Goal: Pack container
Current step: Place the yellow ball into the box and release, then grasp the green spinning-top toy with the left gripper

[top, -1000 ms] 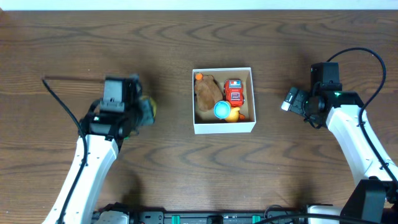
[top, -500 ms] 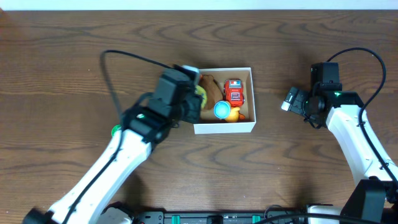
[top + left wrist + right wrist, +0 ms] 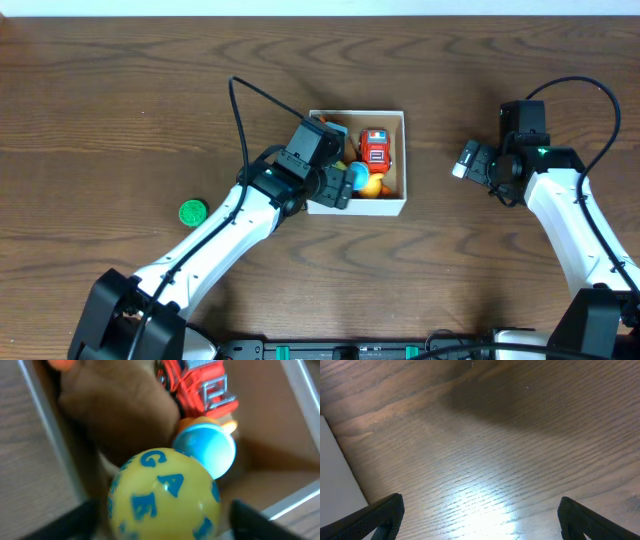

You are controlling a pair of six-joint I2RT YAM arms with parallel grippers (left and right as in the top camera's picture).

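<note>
The container [image 3: 375, 208] is a small white-walled box at the table's middle, and its left wall [image 3: 47, 425] shows in the left wrist view. Inside lie a red toy truck [image 3: 375, 148], a brown plush [image 3: 115, 415] and a blue-and-orange toy [image 3: 362, 180]. My left gripper [image 3: 335, 185] hangs over the box's left front corner. Its jaws stand open around a yellow ball with blue letters [image 3: 165, 495], and a gap shows on the ball's right side. My right gripper [image 3: 470, 160] waits open over bare wood to the right of the box, holding nothing.
A small green disc [image 3: 192, 211] lies on the table to the left of the left arm. A white wall runs along the table's far edge. Wood tabletop [image 3: 485, 445] fills the right wrist view, with a white surface [image 3: 335, 475] at its left edge.
My left arm has swung from the table's left side to over the container, carrying the yellow ball. Its jaws have parted around the ball. The right arm has stayed still.
</note>
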